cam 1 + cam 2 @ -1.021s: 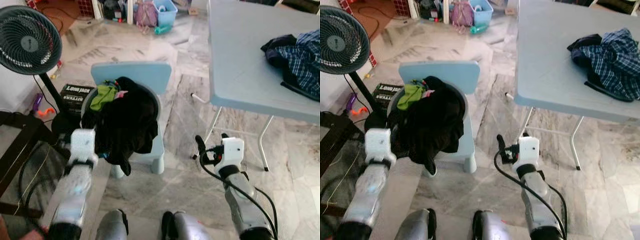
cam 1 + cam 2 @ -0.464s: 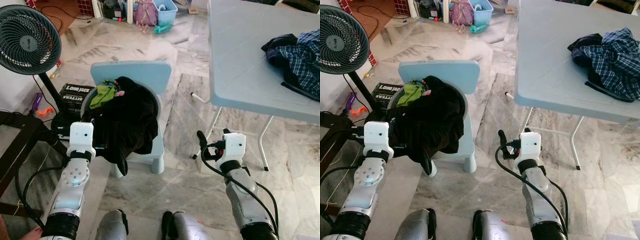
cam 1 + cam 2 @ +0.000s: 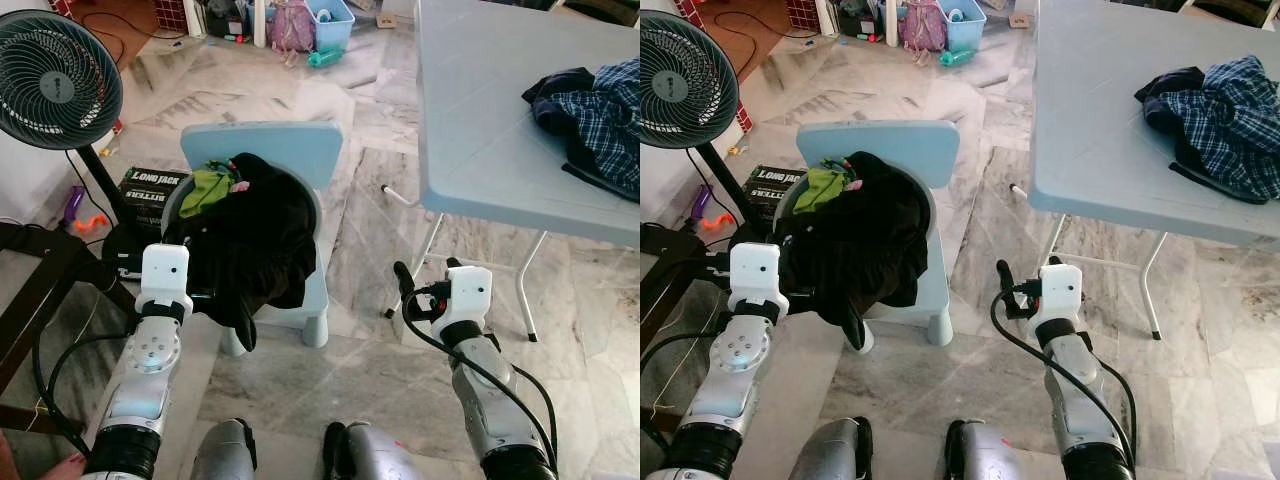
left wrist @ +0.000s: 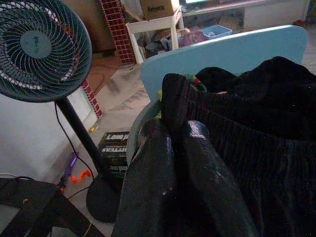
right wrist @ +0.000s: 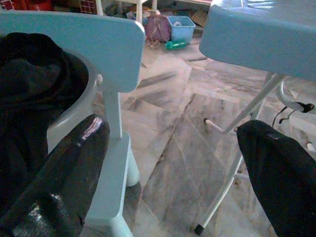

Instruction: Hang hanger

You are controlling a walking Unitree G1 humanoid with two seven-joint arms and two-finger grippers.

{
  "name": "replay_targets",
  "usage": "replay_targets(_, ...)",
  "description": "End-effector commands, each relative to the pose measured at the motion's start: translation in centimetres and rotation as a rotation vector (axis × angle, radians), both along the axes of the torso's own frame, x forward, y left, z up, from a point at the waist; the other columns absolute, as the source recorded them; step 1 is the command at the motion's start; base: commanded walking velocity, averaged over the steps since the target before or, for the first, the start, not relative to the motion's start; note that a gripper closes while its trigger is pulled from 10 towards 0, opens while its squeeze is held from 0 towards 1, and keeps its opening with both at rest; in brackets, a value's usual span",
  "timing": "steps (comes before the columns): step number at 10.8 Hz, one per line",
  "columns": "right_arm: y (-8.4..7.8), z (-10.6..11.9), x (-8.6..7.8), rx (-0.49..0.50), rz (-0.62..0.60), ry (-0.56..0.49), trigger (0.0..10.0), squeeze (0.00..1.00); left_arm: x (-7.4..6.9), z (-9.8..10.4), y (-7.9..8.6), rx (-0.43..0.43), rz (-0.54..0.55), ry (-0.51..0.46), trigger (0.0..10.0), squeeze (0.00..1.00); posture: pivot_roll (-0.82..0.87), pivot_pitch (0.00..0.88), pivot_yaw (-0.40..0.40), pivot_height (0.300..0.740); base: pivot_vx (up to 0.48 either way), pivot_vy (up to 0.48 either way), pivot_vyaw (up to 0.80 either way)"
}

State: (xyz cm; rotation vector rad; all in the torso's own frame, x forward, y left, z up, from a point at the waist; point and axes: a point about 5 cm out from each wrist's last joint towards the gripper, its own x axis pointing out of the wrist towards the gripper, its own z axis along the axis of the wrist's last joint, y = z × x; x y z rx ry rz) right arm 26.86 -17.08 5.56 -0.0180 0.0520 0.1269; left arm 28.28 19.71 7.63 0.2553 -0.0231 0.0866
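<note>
A pile of clothes topped by a black garment [image 3: 255,240] and a green cloth [image 3: 207,190] fills a grey basket [image 3: 316,212] on a small light-blue chair [image 3: 290,150]. My left gripper [image 4: 173,126] is at the pile's left side. Its fingers [image 4: 148,168] lie close together, with a fold of the black garment [image 4: 237,148] rising from between the tips. My right gripper [image 3: 425,275] hovers over the floor to the right of the chair, between chair and table. In the right wrist view its fingers [image 5: 74,163] stand wide apart and hold nothing.
A light-blue folding table [image 3: 480,120] at the right carries plaid and dark clothes [image 3: 600,110]; its legs [image 3: 527,290] stand near my right arm. A standing fan [image 3: 55,80], a black box [image 3: 150,190] and a dark frame [image 3: 40,280] are on the left.
A second ago my left arm was blurred in motion beside the clothes pile; it now rests still against the black garment. The right arm has shifted only slightly.
</note>
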Motion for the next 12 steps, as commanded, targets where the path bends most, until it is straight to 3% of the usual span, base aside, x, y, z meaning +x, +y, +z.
replay_targets(1,-0.2,0.0,-0.1,-0.008,-0.004,0.005,10.0,0.00,0.0,-0.4,-0.4,-0.007,-0.020,0.019,10.0,0.00,0.01,0.146,-0.060,0.740,0.000,0.000,0.00)
replay_targets(7,-0.2,0.1,0.0,-0.005,-0.009,0.002,10.0,0.00,-0.2,-1.2,-0.3,-0.001,-0.057,0.055,10.0,0.00,0.02,0.145,-0.057,0.740,0.000,0.000,0.00)
replay_targets(10,-0.7,0.6,0.0,-0.018,-0.041,-0.025,10.0,0.00,-0.4,-0.5,-0.7,-0.038,-0.141,0.037,10.0,0.00,0.01,0.140,-0.061,0.740,0.000,0.000,0.00)
replay_targets(12,-1.1,1.4,0.2,-0.004,-0.066,-0.050,10.0,0.00,-1.0,0.1,-0.8,-0.016,-0.210,0.022,10.0,0.00,0.00,0.139,-0.054,0.740,0.000,0.000,-0.75)
